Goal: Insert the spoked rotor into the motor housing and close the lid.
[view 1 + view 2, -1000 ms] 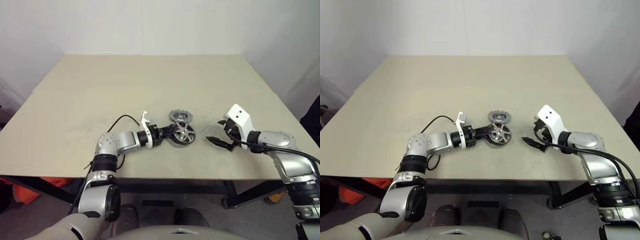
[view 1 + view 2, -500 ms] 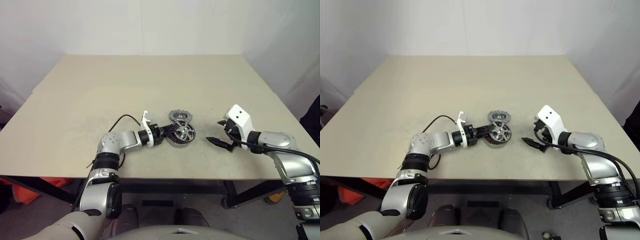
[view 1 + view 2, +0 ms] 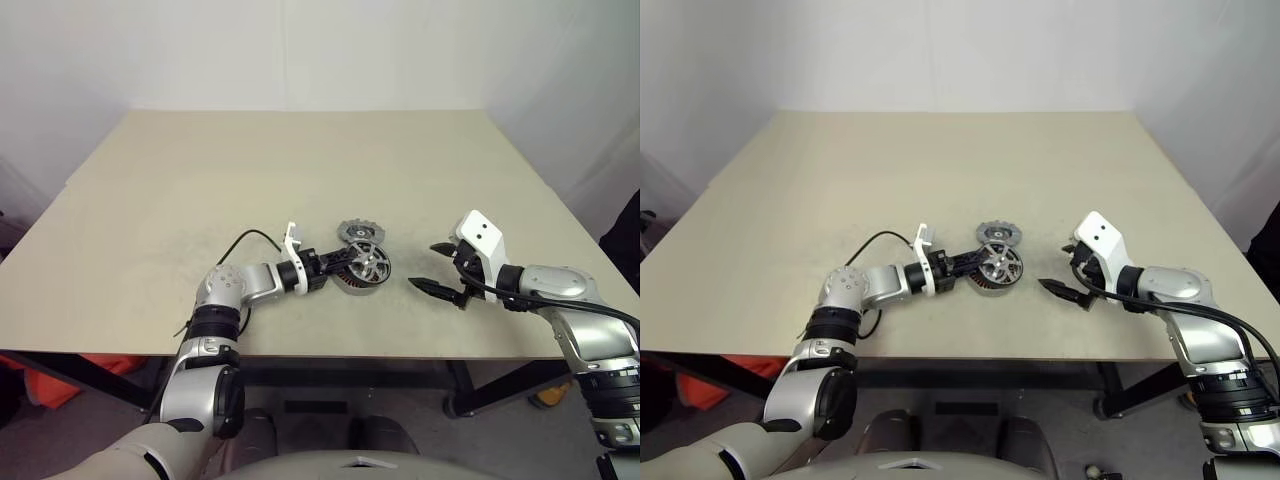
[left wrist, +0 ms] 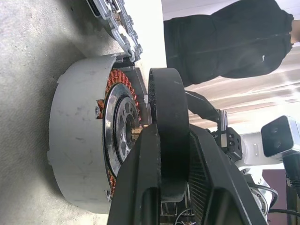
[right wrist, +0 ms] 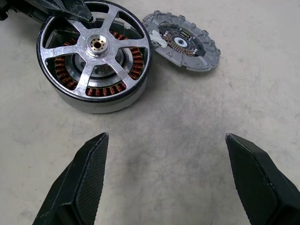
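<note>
Our left gripper [image 3: 345, 263] clamps the rim of the spoked rotor [image 5: 96, 49], which sits over the motor housing [image 4: 77, 154]. The lid [image 5: 183, 41] lies just beyond. Our right gripper [image 3: 436, 270] hangs wide open and empty, nearby above the worktop [image 3: 300, 170].

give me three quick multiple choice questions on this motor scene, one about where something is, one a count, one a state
1. Where does the grey lid lie?
A. flat on the table beside the housing
B. on top of the housing
C. in the right tool

2. How many spokes does the silver rotor have?
A. three
B. six
C. eight

3. How does the right tool stand?
A. shut on the lid
B. open and empty
C. shut on the rotor

Answers:
1 A, it rests on the table next to the housing.
2 B, six arms run from hub to rim.
3 B, its fingers are spread over bare tabletop, while the left tool pinches the rotor's rim.
</note>
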Available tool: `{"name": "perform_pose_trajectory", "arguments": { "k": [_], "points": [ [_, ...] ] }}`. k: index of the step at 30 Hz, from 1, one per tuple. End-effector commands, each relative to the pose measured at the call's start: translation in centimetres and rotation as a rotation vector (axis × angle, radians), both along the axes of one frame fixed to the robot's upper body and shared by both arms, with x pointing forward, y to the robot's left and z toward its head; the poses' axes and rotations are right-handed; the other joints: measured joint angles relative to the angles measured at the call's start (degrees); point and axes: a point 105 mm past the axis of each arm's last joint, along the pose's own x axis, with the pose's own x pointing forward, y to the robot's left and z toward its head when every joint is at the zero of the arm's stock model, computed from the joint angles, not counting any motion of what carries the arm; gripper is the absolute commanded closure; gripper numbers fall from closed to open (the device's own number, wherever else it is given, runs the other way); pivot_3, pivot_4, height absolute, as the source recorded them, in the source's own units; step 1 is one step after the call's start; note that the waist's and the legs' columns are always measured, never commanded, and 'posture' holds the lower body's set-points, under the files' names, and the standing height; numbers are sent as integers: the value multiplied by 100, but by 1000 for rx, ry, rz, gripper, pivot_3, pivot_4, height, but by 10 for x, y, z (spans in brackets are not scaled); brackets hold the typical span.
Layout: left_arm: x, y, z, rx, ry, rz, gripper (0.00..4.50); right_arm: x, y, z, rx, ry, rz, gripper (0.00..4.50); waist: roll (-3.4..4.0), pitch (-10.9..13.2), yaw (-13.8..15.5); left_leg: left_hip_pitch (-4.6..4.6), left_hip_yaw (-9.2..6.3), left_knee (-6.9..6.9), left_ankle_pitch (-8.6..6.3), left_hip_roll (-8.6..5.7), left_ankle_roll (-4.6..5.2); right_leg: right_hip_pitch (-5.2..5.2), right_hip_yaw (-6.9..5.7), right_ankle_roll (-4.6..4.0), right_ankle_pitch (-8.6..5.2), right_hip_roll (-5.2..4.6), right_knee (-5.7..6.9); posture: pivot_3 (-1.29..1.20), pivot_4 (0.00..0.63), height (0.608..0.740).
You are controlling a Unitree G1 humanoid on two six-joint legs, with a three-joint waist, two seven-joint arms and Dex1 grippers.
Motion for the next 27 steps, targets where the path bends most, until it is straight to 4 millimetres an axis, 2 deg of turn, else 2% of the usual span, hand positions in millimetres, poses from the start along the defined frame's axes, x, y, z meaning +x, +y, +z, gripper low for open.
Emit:
{"name": "perform_pose_trajectory", "arguments": {
  "k": [1,19,21,25,27],
  "points": [
    [3,0,0,27,-13,7,4068,1,1,19,7,-64,13,0,0,0,0,0,0,0,0,0,0,0,0,0,0,0,0,0,0,740],
    [7,10,0,24,-41,45,4068,4,4,19,10,-69,18,0,0,0,-10,1,0,0,0,-1,-1,5,-1,1,-1,0,-3,0,0,740],
    [7,11,1,24,-48,49,3347,4,4,18,9,-69,18,0,0,0,-15,1,0,-1,0,0,-1,5,-1,1,-1,0,-4,0,0,740],
    [7,14,1,21,-49,61,2225,5,4,18,6,-69,18,0,1,-1,-6,2,0,-3,0,1,-1,5,-2,1,-1,0,-4,0,0,740],
    [8,16,2,17,-56,71,2225,6,4,18,5,-70,18,0,1,-1,-6,2,0,-2,0,1,-1,5,-1,1,-1,-1,-6,0,0,740]
  ]
}}
